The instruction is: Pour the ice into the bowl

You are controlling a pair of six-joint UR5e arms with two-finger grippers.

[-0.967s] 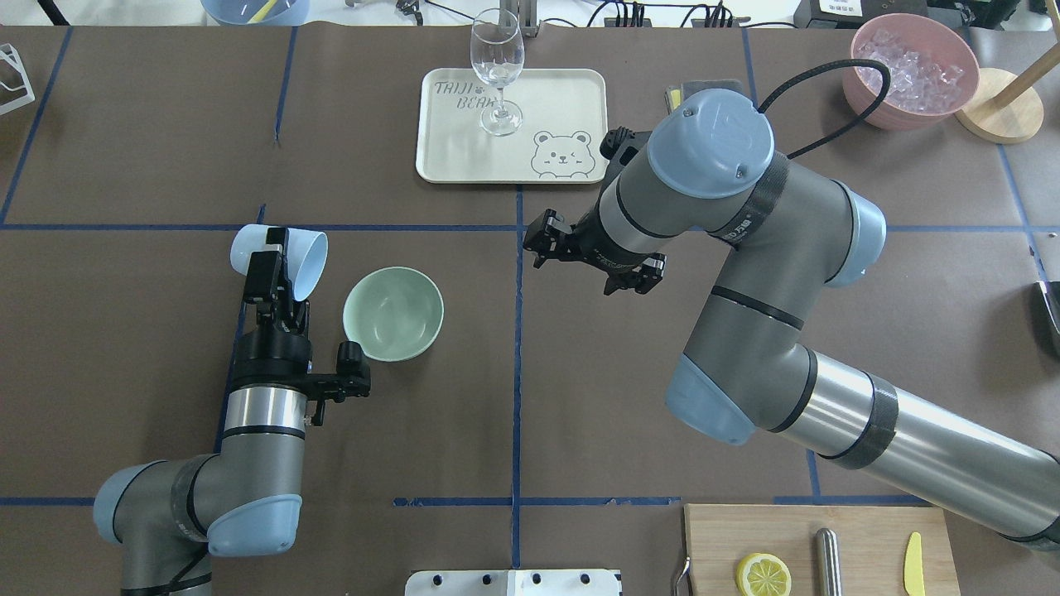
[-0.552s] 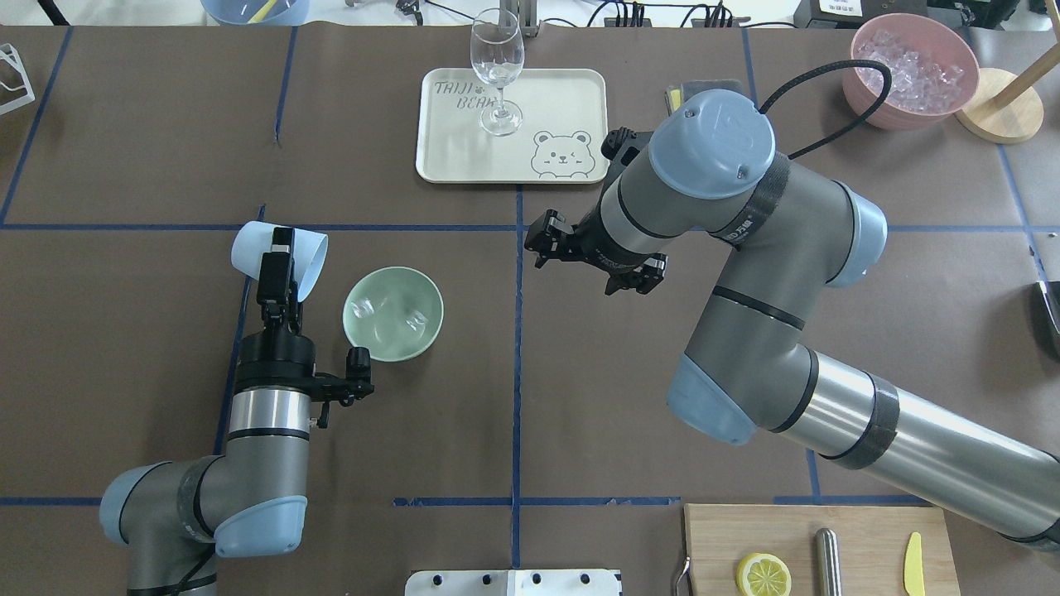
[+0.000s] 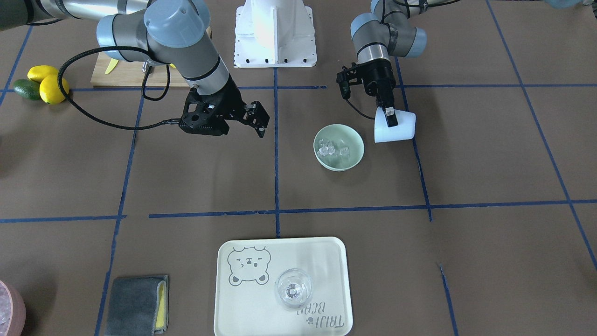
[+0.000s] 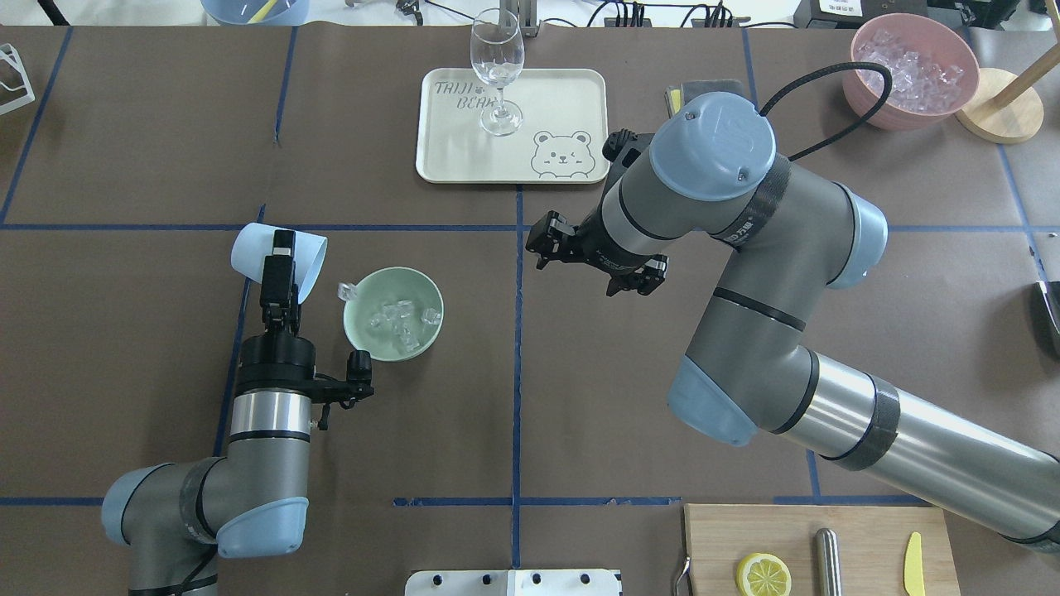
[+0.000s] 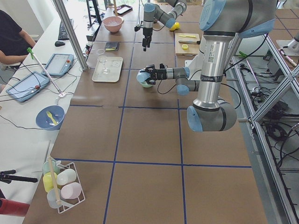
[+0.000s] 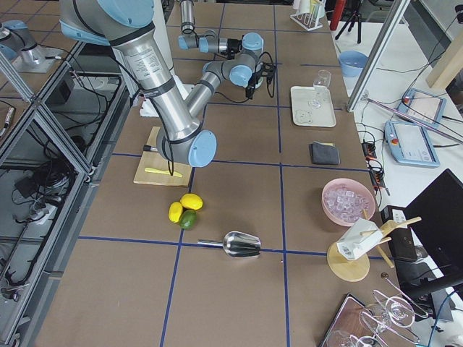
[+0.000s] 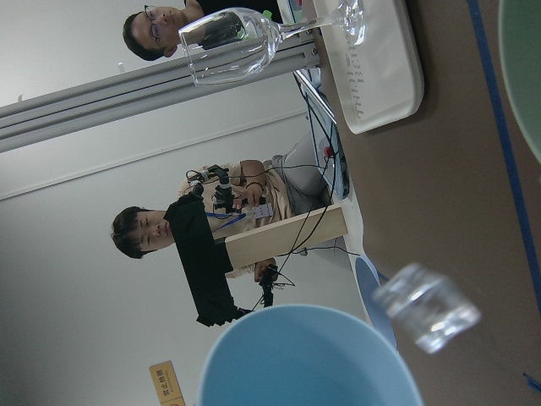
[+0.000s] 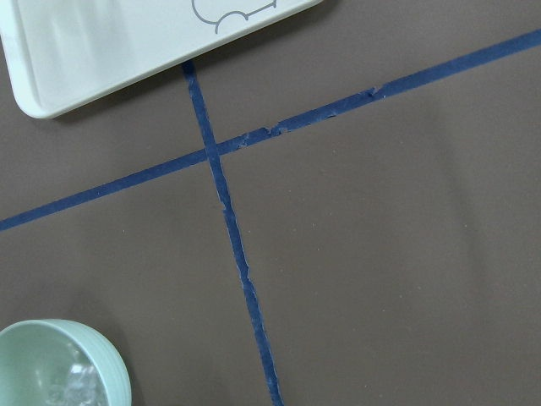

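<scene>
The left gripper (image 4: 280,252) holds a light blue cup (image 4: 248,248) by its wall. Its fingers pinch the wall, one on the outside and one on the other side. The cup lies tipped on its side in the air. Its open mouth faces the bowl (image 4: 373,343).

From above, the pale green bowl sits on the brown table, left of the middle blue line. The cup is just beside it, at about 10 o'clock from the bowl.

Most of the ice (image 4: 397,319) is in the bowl. It is a small heap of clear cubes near the bowl's middle. One loose cube (image 4: 346,290) is at the bowl's rim at 10 o'clock, between the cup's mouth and the bowl. The left wrist camera shows this cube (image 7: 427,306) just past the cup's rim.

The right gripper (image 4: 537,242) hangs over the table at about 2 o'clock from the bowl, near the middle blue line. Its fingers look spread apart and hold nothing. It is well apart from the bowl.

A cream tray (image 4: 563,91) with a bear on it lies farther off at 1 o'clock from the bowl. A clear wine glass (image 4: 497,62) stands upright on the tray.

A pink bowl (image 4: 865,108) of whitish ice sits far away at 2 o'clock, near the table's corner.
</scene>
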